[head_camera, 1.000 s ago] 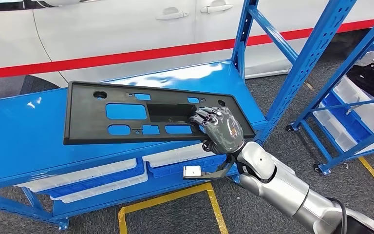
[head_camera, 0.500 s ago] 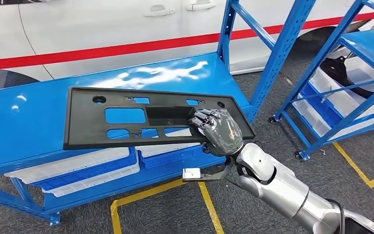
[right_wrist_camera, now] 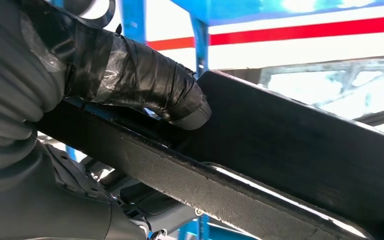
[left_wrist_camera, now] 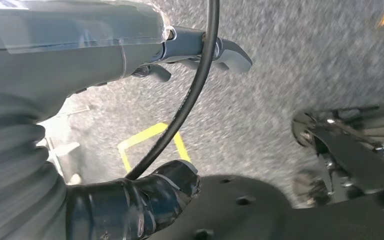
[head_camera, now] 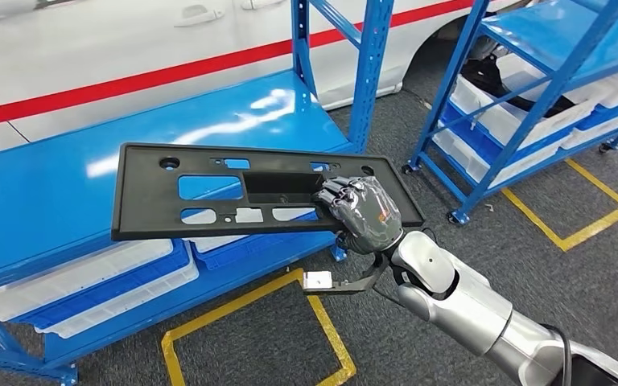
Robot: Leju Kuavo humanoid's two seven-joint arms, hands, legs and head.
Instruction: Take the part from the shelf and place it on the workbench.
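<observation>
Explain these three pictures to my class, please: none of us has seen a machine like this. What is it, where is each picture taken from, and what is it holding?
This is a humanoid robot with two silver arms, each ending in a many-fingered hand. The wide picture comes from a camera high on its body, looking forward and down. There its right hand grips one end of a long, flat black part with cut-out holes, holding it in the air over a blue shelf. White bins sit on the shelf's lower level, a second blue rack stands to the right, and a white car with a red stripe is parked behind.

The other two pictures come from cameras at the wrists, so they look tilted. The right wrist view shows dark fingers wrapped onto the part's edge, close up. The left wrist view shows the left hand hanging over grey floor with yellow tape, holding nothing.
</observation>
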